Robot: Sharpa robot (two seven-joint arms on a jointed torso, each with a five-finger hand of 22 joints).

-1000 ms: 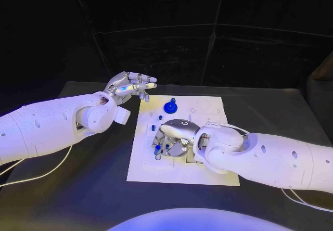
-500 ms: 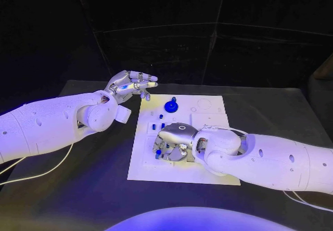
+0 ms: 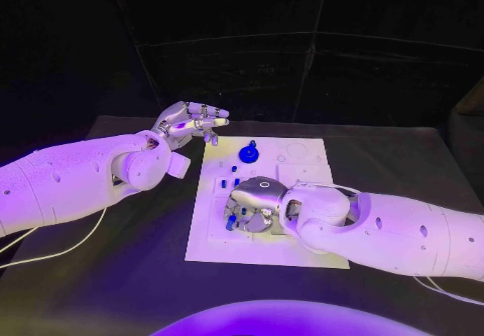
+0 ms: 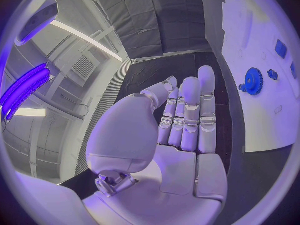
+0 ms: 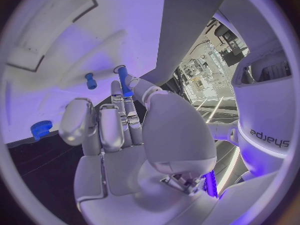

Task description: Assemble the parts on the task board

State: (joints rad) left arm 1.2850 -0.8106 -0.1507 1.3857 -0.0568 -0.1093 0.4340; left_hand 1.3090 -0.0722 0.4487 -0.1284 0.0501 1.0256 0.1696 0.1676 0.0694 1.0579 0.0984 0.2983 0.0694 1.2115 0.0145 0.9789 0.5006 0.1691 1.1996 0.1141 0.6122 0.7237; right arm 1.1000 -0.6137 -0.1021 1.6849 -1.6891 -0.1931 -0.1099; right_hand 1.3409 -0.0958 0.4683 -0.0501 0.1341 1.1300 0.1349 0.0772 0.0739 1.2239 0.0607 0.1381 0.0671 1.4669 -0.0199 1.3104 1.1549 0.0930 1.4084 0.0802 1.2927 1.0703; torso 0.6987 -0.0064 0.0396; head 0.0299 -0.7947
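Head view: right robot hand [image 3: 254,203] at frame centre over task board [image 3: 303,250], pinching blue peg [image 5: 124,80] for insertion | left robot hand [image 3: 189,123] upper left, fingers apart, holding nothing, clear of blue gear [image 3: 248,153].

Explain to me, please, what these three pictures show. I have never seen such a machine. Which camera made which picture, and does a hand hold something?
This is a robot with two white arms, each ending in a silver hand. The square picture comes from a camera on its head, looking down at a black table. The two round pictures come from cameras at the wrists, one behind each hand. On the table lies a white task board with small blue parts, among them a blue gear near its far end. The right hand is low over the middle of the board and seems to pinch a blue pin between thumb and finger. The left hand is raised by the board's far left corner, fingers straight, holding nothing.
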